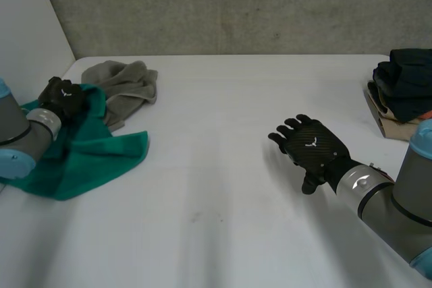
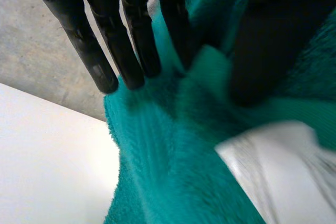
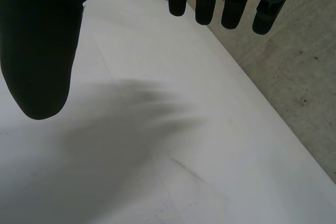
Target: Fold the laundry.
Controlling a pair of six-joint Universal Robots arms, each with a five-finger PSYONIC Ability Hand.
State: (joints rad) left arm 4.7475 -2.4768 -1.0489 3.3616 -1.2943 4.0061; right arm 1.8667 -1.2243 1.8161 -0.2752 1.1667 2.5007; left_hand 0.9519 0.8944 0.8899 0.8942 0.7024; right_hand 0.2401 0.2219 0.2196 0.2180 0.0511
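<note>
Left hand (image 1: 62, 96) gripping green towel (image 1: 88, 150), grey towel (image 1: 125, 82) behind, right hand (image 1: 310, 146) splayed, dark clothes (image 1: 405, 82) beyond

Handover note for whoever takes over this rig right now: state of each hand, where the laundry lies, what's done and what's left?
Left hand: thumb and fingers pinch the teal towel at its far part. The towel lies rumpled and unfolded at the white table's left side.
Right hand: open above bare table, holding nothing.
Grey towel: crumpled right behind the teal one.
Dark folded stack: at the table's far right.
Done: apparently the stack.
Left: fold the teal towel, then the grey.
</note>
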